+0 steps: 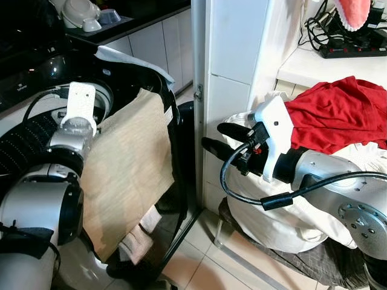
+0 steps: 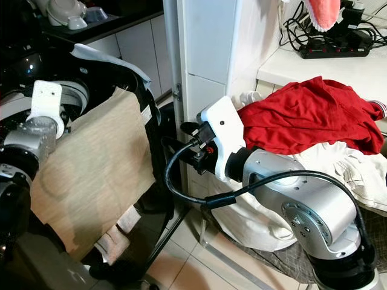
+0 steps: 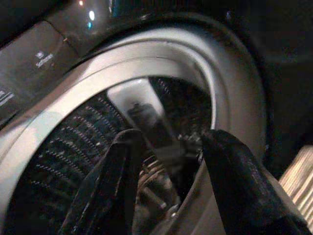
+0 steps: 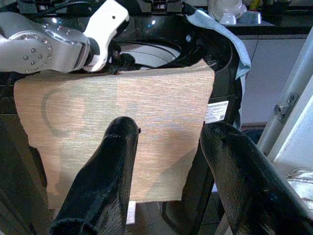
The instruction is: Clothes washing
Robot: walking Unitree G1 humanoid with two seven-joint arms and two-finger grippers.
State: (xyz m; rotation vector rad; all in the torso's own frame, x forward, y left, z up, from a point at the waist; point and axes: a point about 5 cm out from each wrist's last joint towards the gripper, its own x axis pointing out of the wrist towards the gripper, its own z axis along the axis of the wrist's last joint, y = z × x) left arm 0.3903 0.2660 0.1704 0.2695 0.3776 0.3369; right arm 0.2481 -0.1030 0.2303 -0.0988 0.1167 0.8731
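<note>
A beige cloth (image 1: pixel 130 169) hangs over the front rim of the black washing machine (image 1: pixel 130 72) and down its side. My left arm reaches over it into the machine; in the left wrist view my left gripper (image 3: pixel 168 139) stands open with nothing between its fingers, facing the silver drum (image 3: pixel 63 147). My right gripper (image 1: pixel 211 136) is open too, held in the air beside the white pillar (image 1: pixel 233 60), pointing at the beige cloth (image 4: pixel 122 103) and apart from it. A red garment (image 1: pixel 338 115) lies on top of a white laundry pile (image 1: pixel 272 223) behind my right arm.
The white pillar stands between the washer and the laundry pile. A black power strip (image 1: pixel 354 48) with cables lies on the white ledge at the back right. Bowls (image 1: pixel 81 13) sit on the dark counter behind the washer. Tiled floor (image 1: pixel 199 260) shows below.
</note>
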